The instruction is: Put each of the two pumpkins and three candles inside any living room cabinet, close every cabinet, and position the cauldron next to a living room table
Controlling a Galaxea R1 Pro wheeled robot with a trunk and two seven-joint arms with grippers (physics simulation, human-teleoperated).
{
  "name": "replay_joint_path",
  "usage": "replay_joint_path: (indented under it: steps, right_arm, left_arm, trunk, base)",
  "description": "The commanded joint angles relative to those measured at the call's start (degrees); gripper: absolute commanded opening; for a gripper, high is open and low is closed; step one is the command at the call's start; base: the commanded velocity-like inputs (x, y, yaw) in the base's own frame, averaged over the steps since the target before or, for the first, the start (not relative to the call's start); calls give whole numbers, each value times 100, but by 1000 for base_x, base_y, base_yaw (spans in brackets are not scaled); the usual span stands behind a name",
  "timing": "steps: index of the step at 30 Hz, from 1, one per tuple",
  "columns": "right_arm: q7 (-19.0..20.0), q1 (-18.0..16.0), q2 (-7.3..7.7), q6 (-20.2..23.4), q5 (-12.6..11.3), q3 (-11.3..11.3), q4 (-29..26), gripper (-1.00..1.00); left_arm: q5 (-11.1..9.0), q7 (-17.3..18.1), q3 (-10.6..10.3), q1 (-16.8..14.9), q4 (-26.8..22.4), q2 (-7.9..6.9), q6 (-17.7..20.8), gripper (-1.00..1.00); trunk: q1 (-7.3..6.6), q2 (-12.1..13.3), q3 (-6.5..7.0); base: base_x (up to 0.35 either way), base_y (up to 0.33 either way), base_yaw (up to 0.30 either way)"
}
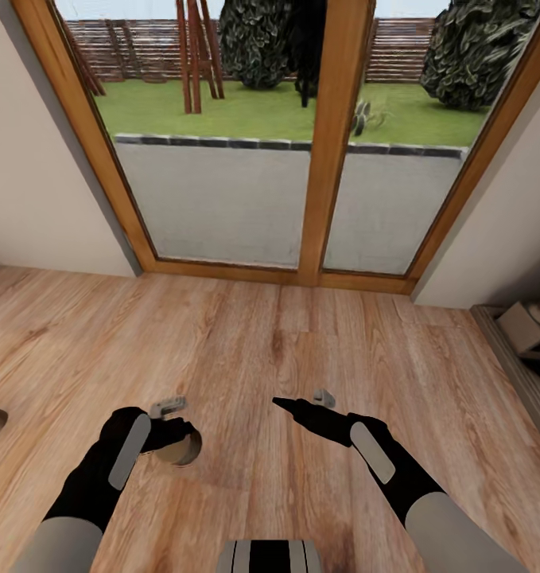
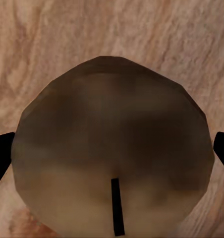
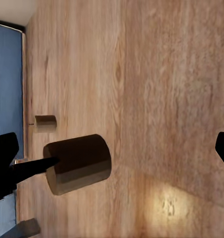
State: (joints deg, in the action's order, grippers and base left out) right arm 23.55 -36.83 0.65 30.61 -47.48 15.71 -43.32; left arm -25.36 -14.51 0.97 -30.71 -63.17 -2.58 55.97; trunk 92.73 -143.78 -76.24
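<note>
Stubby tan candle [image 2: 112, 148] clamped in left gripper [image 1: 172, 434], right gripper [image 1: 301, 402] spread wide, woodgrain floor [image 1: 262, 358].

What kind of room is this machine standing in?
It looks like a room of a house, probably a living room: a wood plank floor, a tall wood-framed glass door giving onto a paved terrace and a lawn with shrubs behind it.

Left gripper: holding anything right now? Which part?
Yes. The left gripper holds a candle, fingers on opposite sides of its round wall, wick end facing the wrist camera. The right gripper is open and empty.
</note>
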Motion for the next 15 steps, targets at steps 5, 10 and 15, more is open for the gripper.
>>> replay_joint_path:
  steps: [5,10,15]
  right_arm:
    - [-254,-5,5,10,-25,19,-3,100]
    - [-320,-6,10,15,-25,19,-8,100]
    - [-330,-5,6,15,-25,14,-8,100]
  left_arm:
    - [-53,-52,6,21,-537,-14,85,-100]
    - [-60,-52,0,96,-1100,-15,97,-100]
    - [-62,-52,8,153,-1205,-56,101,-100]
  trunk:
    - [-13,6,107]
    - [-26,12,218]
    - [-39,19,329]
  base:
    - [0,0,0]
    - [0,0,0]
    - [0,0,0]
